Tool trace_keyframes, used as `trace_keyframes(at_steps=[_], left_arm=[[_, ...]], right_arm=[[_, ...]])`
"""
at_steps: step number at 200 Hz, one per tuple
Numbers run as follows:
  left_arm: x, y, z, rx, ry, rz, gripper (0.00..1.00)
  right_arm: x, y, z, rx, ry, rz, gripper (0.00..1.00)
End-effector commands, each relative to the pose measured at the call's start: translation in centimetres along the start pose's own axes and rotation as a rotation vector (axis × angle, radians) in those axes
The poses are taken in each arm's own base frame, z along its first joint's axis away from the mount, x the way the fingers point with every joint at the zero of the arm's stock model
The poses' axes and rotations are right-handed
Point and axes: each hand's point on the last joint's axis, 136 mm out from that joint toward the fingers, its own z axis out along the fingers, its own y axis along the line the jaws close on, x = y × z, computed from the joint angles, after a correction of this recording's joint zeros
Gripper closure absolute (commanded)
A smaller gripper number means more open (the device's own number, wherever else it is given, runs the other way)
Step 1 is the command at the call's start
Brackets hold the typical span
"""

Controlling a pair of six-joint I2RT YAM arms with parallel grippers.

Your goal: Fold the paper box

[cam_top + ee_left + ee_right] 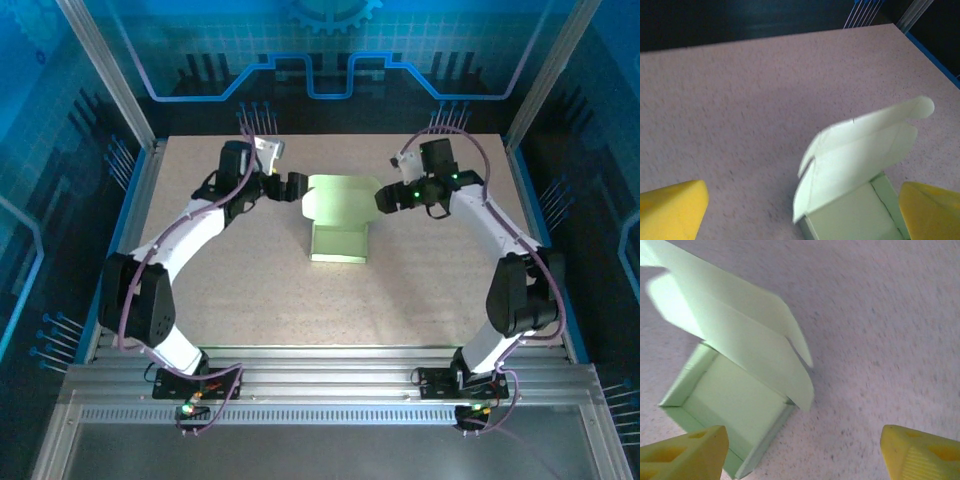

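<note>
Left gripper (296, 186) is held wide open beside the lid's left edge, paper box (338, 225) is sat centrally on the speckled table (250, 290) as a thin pale-green card tray with its round-tabbed lid raised, and right gripper (385, 198) is spread wide at the opposite edge, likely so the lid can be closed from both sides.

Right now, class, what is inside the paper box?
The paper box looks empty: only its bare pale-green floor and low walls show. Its raised lid hides the strip beneath it, so that part cannot be checked.
</note>
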Motion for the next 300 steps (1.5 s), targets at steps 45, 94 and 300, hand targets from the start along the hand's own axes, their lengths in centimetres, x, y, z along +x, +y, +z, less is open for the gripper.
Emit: trace_keyframes(at_steps=[45, 94, 300], left_arm=[[1.6, -1.7, 0.9, 0.202, 0.209, 0.085, 0.01], [1.7, -2.0, 1.5, 0.24, 0.256, 0.088, 0.01], [2.8, -1.8, 2.1, 0.254, 0.312, 0.086, 0.04]], right_arm=[[-0.9, 0.0, 1.0, -0.186, 0.114, -0.222, 0.21], [-0.9, 1.7, 3.3, -0.299, 0.213, -0.295, 0.25], [0.2, 1.7, 7.1, -0.29, 0.389, -0.369, 0.8]])
